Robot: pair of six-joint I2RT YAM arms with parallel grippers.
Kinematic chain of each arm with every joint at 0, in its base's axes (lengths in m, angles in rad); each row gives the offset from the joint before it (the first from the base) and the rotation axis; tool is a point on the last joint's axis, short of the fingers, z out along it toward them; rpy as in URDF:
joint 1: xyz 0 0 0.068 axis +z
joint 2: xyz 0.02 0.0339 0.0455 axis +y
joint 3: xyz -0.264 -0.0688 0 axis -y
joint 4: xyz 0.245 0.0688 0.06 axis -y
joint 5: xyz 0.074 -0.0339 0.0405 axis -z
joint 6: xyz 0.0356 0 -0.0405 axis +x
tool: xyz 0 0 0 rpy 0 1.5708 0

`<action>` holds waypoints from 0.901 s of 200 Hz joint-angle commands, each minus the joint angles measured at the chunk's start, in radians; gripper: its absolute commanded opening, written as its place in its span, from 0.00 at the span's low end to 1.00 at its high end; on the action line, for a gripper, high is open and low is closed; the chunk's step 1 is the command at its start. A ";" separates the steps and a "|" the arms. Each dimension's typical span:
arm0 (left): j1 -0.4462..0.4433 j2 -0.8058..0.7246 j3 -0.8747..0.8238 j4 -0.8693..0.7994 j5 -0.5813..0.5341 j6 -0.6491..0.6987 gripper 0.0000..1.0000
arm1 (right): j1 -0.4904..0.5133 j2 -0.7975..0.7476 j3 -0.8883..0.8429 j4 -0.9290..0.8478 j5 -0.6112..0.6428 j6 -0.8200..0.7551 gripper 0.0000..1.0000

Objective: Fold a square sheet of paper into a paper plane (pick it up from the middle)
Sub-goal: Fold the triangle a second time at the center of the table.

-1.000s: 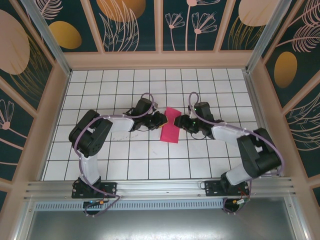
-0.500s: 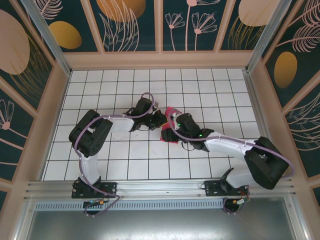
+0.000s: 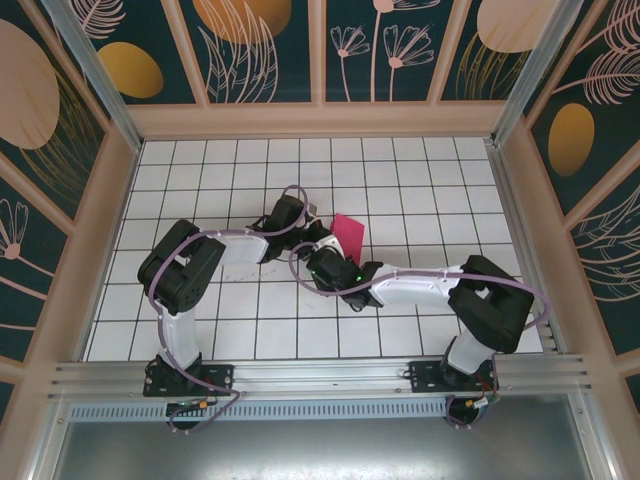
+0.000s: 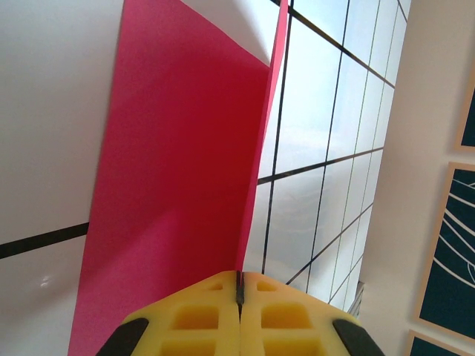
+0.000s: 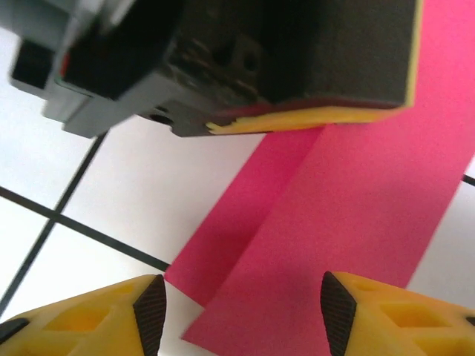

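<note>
While left claw [image 4: 239, 288] pinches pink paper [image 4: 178, 185], right claw [image 5: 237, 305] spread above it

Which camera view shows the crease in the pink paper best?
The left wrist view: the pink paper spreads across it, one flap rising along the crease into the shut left pincer. The right wrist view shows a creased stretch close up; the top view, a small, distant pink patch.
</note>
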 commanded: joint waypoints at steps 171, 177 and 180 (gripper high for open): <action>0.009 -0.007 0.020 0.019 0.008 -0.012 0.10 | 0.015 -0.043 0.015 -0.055 0.120 0.027 0.00; 0.008 -0.009 0.020 0.018 0.008 -0.011 0.10 | 0.014 -0.042 0.016 -0.054 0.120 0.026 0.00; 0.008 -0.010 0.020 0.017 0.006 -0.011 0.10 | 0.013 -0.042 0.016 -0.053 0.117 0.026 0.00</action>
